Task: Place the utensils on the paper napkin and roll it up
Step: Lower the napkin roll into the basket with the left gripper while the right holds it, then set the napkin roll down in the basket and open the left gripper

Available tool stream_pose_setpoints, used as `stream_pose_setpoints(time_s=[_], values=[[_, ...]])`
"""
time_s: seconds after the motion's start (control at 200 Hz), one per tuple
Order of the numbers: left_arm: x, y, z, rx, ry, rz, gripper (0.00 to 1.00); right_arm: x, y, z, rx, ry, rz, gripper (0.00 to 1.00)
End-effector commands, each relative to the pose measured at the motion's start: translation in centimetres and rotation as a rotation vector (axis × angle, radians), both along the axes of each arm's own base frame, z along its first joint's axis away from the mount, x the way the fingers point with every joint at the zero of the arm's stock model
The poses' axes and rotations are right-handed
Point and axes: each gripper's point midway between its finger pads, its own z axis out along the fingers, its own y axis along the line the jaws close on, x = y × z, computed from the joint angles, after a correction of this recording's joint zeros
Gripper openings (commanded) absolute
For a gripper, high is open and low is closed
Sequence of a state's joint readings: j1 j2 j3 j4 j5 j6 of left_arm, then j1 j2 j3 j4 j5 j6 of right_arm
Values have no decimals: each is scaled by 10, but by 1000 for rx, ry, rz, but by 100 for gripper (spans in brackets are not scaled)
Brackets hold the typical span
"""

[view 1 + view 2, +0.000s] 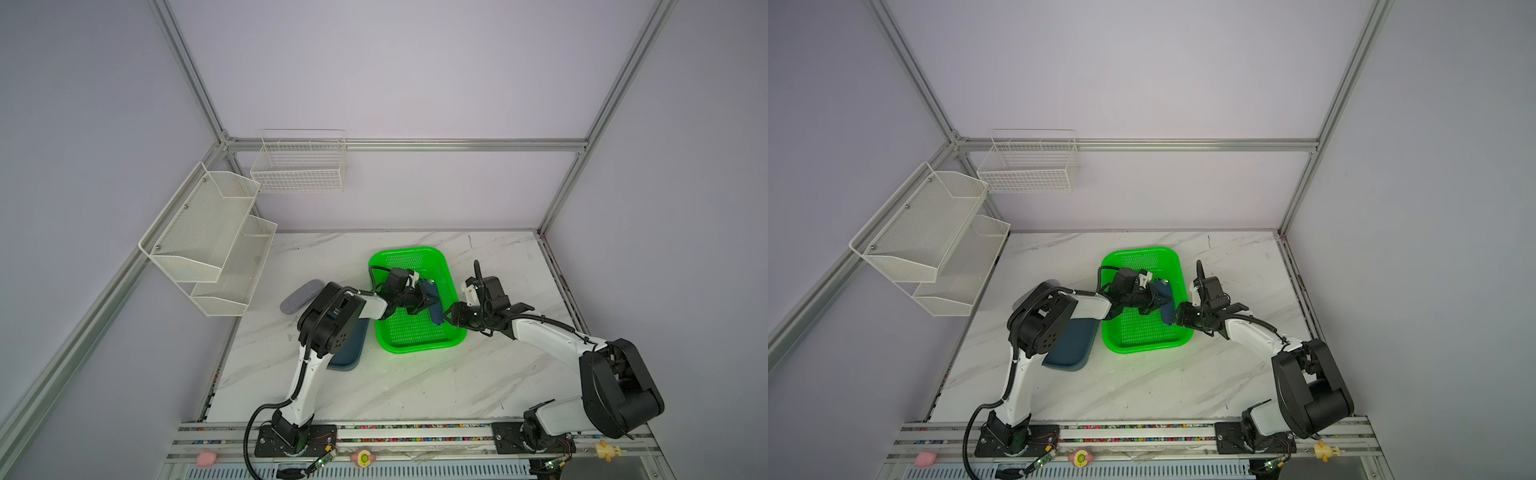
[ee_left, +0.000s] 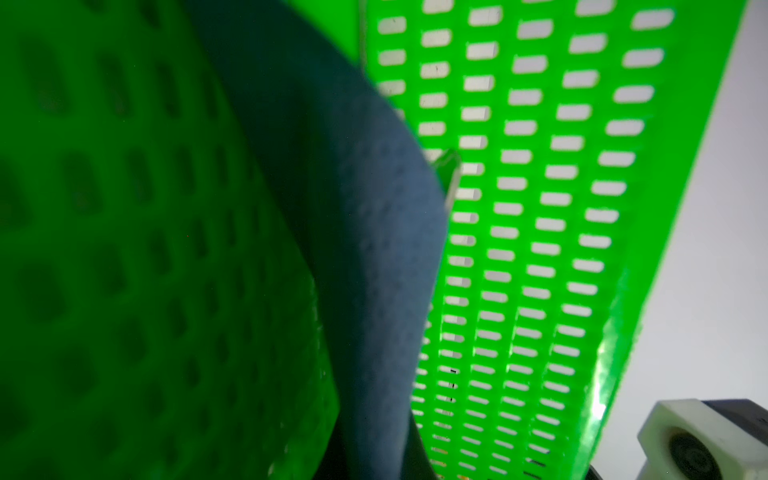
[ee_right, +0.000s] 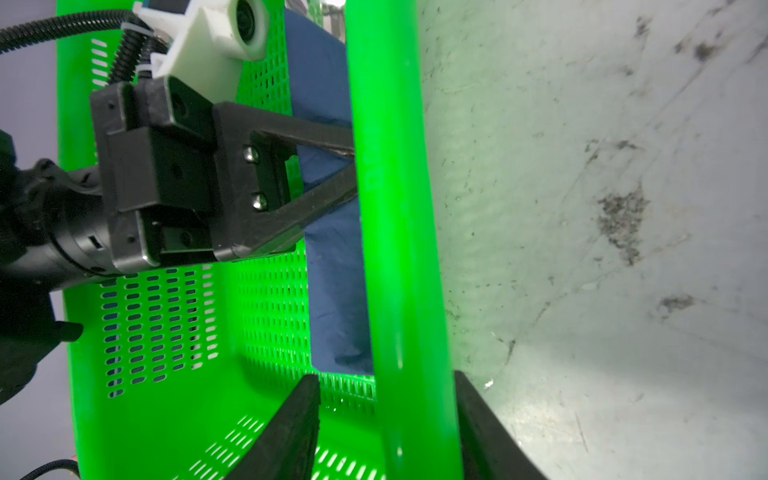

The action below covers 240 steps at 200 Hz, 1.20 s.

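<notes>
While tight on napkin (image 3: 336, 270) — left fingers (image 3: 307, 208).

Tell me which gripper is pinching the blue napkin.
The left gripper, shut on the napkin inside the green basket; the right gripper only straddles the basket's rim.

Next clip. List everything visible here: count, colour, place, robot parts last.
Table: one, white marble, underneath everything.
Basket: one, green, table centre.
Napkin: one, navy, inside basket by its right wall.
Utensils: none clearly visible.
Tray: one, teal, left of basket.
Case: one, grey, beyond tray.
Mesh shelf: one, white, left wall.
Wire rack: one, white, back wall.
Toys: three, pink, pink-green, cream, front rail.
Left gripper: one, black, jaws shut on napkin.
Right gripper: one, black, jaws open astride basket's right rim.
</notes>
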<state>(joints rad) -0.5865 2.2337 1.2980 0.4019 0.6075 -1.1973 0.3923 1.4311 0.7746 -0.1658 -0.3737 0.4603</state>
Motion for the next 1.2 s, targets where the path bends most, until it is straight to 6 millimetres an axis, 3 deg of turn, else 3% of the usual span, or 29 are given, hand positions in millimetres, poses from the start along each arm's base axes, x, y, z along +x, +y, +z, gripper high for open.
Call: stream_pose_setpoints(time_s=[0.0, 0.25, 0.645, 1.195], values=[[19, -14, 35, -79, -74, -6, 5, 2, 3, 9, 32, -27, 6, 50], [17, -13, 23, -40, -53, -12, 10, -4, 7, 10, 57, -17, 35, 45], [10, -8, -4, 83, 11, -13, 22, -4, 0, 13, 19, -31, 17, 44], [6, 6, -3, 235, -12, 12, 44, 1, -14, 32, -25, -86, -51, 45]])
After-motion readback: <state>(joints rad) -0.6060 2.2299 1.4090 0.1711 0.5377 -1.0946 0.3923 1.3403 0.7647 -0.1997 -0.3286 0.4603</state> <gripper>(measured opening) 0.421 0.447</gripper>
